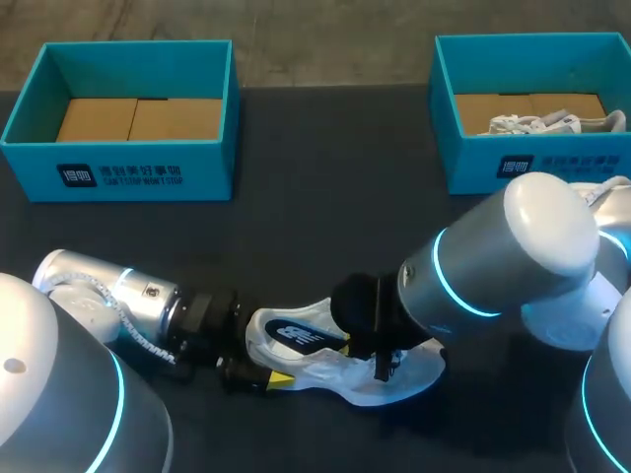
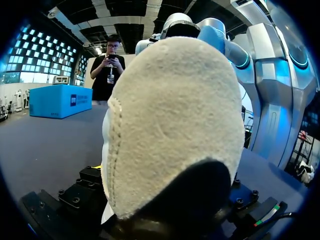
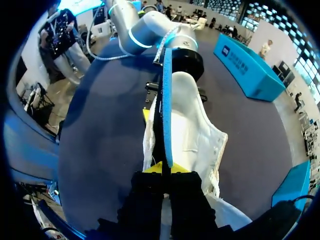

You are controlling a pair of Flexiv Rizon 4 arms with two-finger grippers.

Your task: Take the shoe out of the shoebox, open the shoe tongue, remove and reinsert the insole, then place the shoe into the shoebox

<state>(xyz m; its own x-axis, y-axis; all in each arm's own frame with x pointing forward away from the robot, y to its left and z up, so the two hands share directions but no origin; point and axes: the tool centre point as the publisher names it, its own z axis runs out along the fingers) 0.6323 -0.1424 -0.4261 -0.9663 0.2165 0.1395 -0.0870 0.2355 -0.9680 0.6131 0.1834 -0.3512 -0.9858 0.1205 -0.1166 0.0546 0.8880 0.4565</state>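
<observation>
insole (image 3: 167, 100) edge-on, left gripper (image 1: 268, 374) probably behind heel (image 2: 170, 115)

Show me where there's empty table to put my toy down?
The dark table is bare between the left teal cardboard box and the right teal cardboard box, down to the white sneaker. It's crowded at the front: the left hand and right hand meet at the sneaker.

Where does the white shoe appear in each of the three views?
Head view: the shoe lies low in the middle of the dark table.
Left wrist view: the shoe fills the middle, close up.
Right wrist view: the shoe is ahead of the right gripper, whose jaws pinch the blue insole.
Shared landmark: the dark table.
</observation>
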